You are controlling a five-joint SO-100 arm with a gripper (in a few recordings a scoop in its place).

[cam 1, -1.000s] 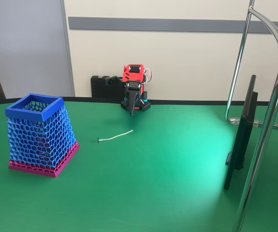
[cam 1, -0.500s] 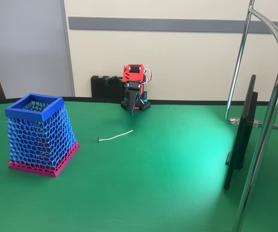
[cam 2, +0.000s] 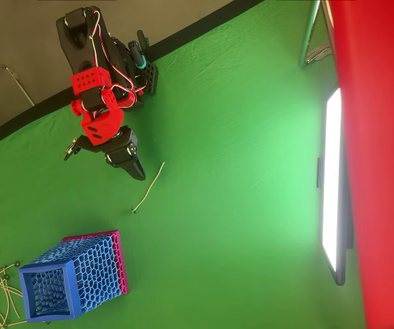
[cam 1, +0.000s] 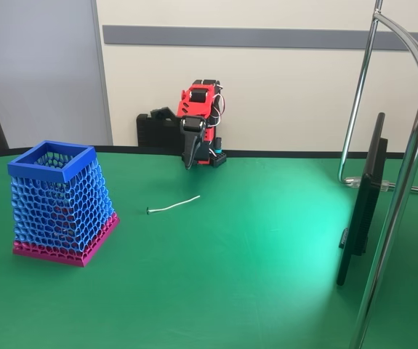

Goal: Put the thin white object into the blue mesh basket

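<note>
While the green table (cam 1: 267,254) lies bare across its middle, the blue mesh basket (cam 1: 62,203) stands near its left edge in the fixed view. The red-and-black arm sits folded at the far edge, its gripper (cam 2: 136,170) pointing down with fingers together, holding nothing. The thin white object (cam 2: 149,186) lies flat just beside the fingertips, well apart from the basket; one end has a small dark tip.
</note>
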